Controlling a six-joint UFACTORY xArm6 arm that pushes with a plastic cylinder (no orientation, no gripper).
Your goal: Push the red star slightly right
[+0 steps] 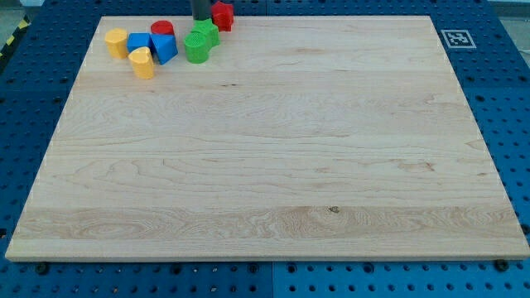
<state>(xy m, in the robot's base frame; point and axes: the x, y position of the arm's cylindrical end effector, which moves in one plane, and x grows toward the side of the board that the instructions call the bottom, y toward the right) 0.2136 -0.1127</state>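
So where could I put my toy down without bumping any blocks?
Anywhere below and to the right of the green blocks is bare board. The top-left corner is crowded: yellow blocks, blue blocks, red star beside my tip.

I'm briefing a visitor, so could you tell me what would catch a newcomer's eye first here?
A tight cluster of coloured blocks crowds the board's top-left corner: yellow blocks, blue blocks and green blocks. At the view's top edge my tip stands just left of the red star. The rest is bare wood.
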